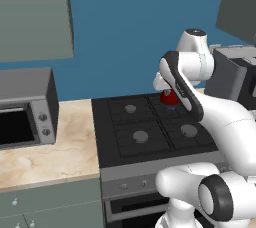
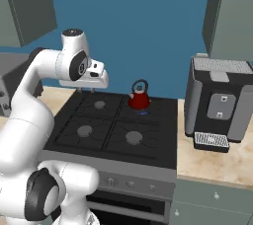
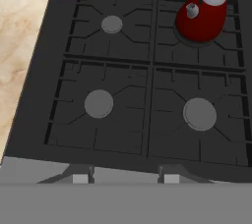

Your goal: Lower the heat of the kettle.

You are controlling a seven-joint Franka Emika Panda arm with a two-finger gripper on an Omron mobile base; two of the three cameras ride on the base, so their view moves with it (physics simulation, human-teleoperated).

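The red kettle (image 2: 139, 97) sat on the back right burner of the black stove (image 2: 118, 135), a small blue flame under it. The arm's jaws hung above the stove's left side, apart and holding nothing.

A microwave (image 1: 27, 107) stood on the marble bench (image 1: 60, 147) left of the stove; a coffee machine (image 2: 220, 105) stood right.
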